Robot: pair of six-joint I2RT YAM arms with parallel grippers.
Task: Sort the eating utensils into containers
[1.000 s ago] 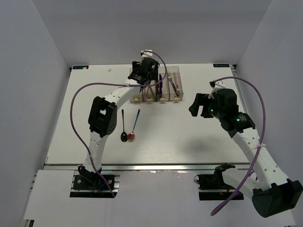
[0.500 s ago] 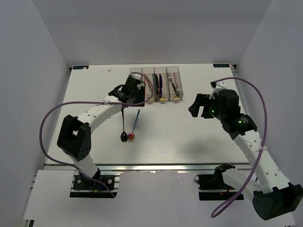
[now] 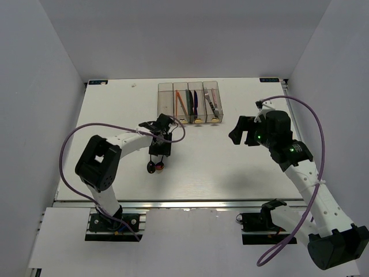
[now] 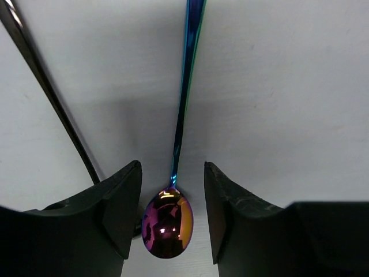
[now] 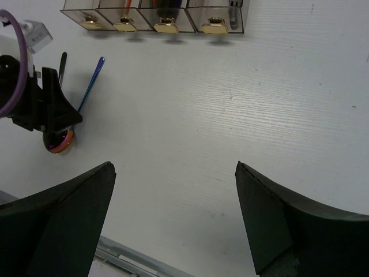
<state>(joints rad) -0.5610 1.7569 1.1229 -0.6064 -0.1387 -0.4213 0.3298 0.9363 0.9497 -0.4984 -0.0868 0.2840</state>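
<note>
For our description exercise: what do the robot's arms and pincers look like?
The left arm and right arm have white links, black joints and a looping purple cable each. The left pincer and right pincer have black wedge-shaped fingers.

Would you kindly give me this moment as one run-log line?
left gripper: open, straddling blue spoon | right gripper: open, empty | black spoon: lying alongside
</note>
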